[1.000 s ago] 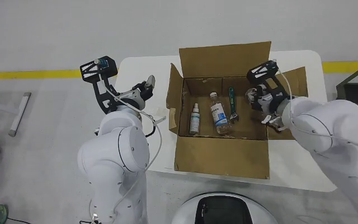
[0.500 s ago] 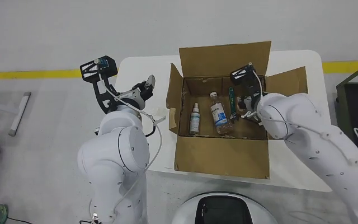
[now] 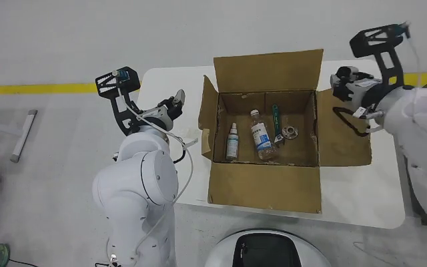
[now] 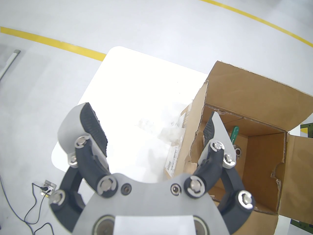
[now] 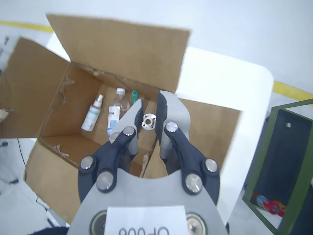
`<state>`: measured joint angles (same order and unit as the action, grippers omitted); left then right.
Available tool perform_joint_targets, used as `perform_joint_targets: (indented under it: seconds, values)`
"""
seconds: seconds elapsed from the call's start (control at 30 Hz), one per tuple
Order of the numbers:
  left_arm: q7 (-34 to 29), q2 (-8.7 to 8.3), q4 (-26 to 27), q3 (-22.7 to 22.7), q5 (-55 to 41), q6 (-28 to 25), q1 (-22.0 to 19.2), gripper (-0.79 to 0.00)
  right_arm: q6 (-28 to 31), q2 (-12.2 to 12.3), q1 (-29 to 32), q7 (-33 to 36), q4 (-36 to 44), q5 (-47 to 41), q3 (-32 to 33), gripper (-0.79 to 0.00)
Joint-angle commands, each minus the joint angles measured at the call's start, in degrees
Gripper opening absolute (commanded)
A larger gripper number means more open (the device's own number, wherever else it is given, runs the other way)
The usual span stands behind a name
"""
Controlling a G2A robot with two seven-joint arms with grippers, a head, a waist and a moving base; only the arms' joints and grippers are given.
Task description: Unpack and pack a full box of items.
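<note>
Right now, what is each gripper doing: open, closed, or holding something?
Left gripper: wide open, empty, beside the box.
Right gripper: slightly open, holding nothing.

The left gripper (image 4: 150, 113) hangs above the white desk (image 4: 127, 81), fingers (image 4: 94, 129) spread wide and empty — beside it the open cardboard box (image 4: 247, 96), a green tool (image 4: 234, 134) inside.
</note>
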<state>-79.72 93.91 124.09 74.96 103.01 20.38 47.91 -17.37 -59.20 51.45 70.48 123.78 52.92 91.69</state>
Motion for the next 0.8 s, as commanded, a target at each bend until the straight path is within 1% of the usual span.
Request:
perform_joint_targets:
  seconds: [0.0, 0.1, 0.17, 0.2, 0.27, 0.33, 0.4, 0.57, 0.67, 0.77]
  values:
    - [0.0, 0.0, 0.0, 0.0, 0.0, 0.0, 0.0, 0.0, 1.01, 0.23, 4.43, -2.77, -0.52, -2.2, 10.36, -0.785]
    - [0.0, 0.0, 0.0, 0.0, 0.0, 0.0, 0.0, 0.0, 0.5, 0.05, 11.28, -7.13, -6.01, -6.77, 20.18, -0.785]
    - [0.0, 0.0, 0.0, 0.0, 0.0, 0.0, 0.0, 0.0, 0.19, -0.34, 14.75, -9.03, -10.48, -12.34, 23.33, -0.785]
    - [0.0, 0.0, 0.0, 0.0, 0.0, 0.0, 0.0, 0.0, 0.59, -0.52, 16.19, -9.44, -12.89, -15.07, 23.89, -0.785]
    - [0.0, 0.0, 0.0, 0.0, 0.0, 0.0, 0.0, 0.0, 1.8, -0.69, 18.02, -10.31, -16.33, -17.08, 22.83, -0.785]
    - [0.0, 0.0, 0.0, 0.0, 0.0, 0.0, 0.0, 0.0, 3.06, -0.88, 18.53, -11.56, -17.39, -19.42, 20.81, -0.785]
    - [0.0, 0.0, 0.0, 0.0, 0.0, 0.0, 0.0, 0.0, 3.75, -1.33, 17.85, -11.44, -18.91, -28.12, 19.33, -0.785]
    - [0.0, 0.0, 0.0, 0.0, 0.0, 0.0, 0.0, 0.0, 9.37, -1.67, 15.92, -8.95, -17.89, -43.05, 16.19, -0.785]
    - [0.0, 0.0, 0.0, 0.0, 0.0, 0.0, 0.0, 0.0, 12.31, -1.63, 14.6, -6.84, -16.63, -48.46, 13.83, -0.785]
    - [0.0, 0.0, 0.0, 0.0, 0.0, 0.0, 0.0, 0.0, 15.17, -1.38, 13.55, -3.69, -14.1, -49.66, 10.6, -0.785]
